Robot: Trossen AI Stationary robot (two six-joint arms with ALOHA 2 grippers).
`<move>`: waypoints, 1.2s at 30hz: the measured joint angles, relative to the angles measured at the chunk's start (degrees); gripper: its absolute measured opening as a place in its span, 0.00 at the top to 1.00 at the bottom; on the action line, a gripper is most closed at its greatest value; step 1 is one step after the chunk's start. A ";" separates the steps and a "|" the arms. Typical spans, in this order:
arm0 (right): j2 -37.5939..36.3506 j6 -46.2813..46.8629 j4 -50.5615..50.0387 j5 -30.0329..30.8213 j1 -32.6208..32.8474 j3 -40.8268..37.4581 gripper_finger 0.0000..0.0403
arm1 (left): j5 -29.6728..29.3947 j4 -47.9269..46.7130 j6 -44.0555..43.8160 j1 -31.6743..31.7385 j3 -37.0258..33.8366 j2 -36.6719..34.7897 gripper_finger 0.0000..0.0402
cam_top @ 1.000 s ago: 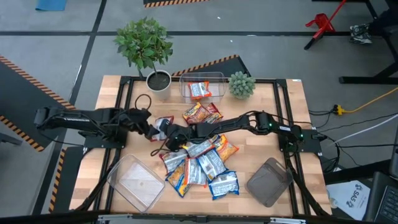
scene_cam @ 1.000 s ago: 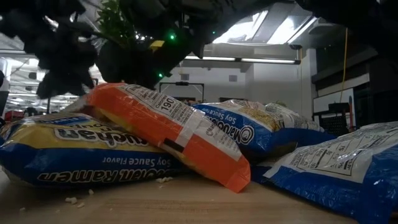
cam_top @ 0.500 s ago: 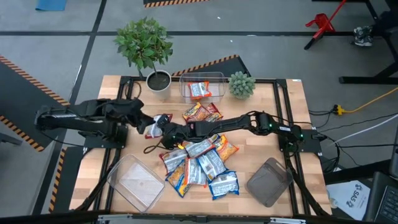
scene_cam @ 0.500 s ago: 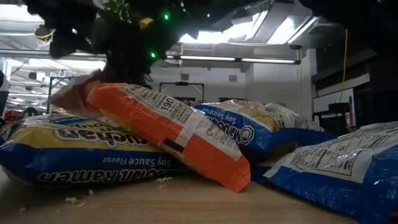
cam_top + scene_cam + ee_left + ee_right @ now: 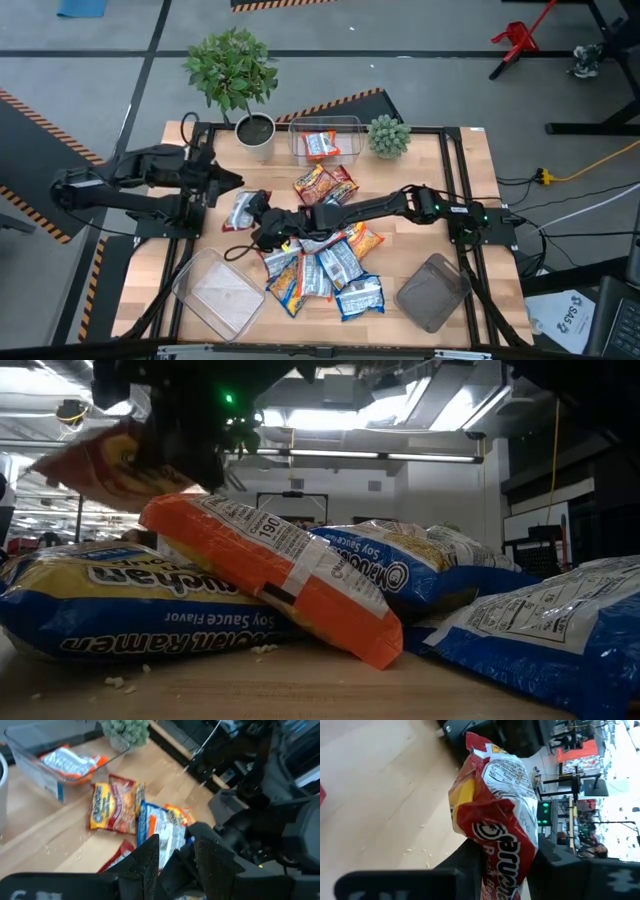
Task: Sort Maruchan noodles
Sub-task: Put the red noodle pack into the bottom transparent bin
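One red crinkly plastic noodle packet (image 5: 495, 815) hangs pinched in the right tool (image 5: 262, 215), clear of the wooden desk (image 5: 440, 170); a shallow pinch could drop it. Just beyond, the left tool (image 5: 225, 182) hovers empty, fingers parted. Farther off, the clear rectangular tub (image 5: 325, 140) holds one packet.

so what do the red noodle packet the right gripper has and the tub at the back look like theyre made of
Red packet, pinched in the right gripper: looks like thin printed plastic film, glossy; it creases and catches light along its folds.
Tub at the table's back edge: seems to be clear rigid plastic; the packet inside and the wood below show through its walls. Glass can't be ruled out by look alone.
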 joint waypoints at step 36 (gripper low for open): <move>6.49 -13.56 15.20 -29.38 9.02 2.86 0.71 | -3.89 1.16 -0.12 -0.02 11.14 0.02 0.70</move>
